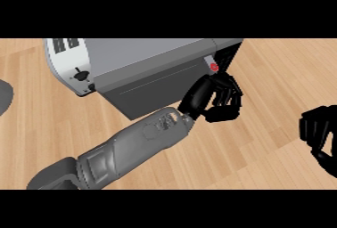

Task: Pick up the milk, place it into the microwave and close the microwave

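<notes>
Black left hand, fingers curled w/ nothing visibly held, sits by grey boxy microwave door edge; push door flat & steady. Right hand rests, curled.

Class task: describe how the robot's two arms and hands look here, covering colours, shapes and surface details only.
The left forearm is a thick grey casing with rounded panels and a lighter grey section near the wrist. The left hand is glossy black with segmented fingers. The right hand is black too; its forearm is out of view.
</notes>
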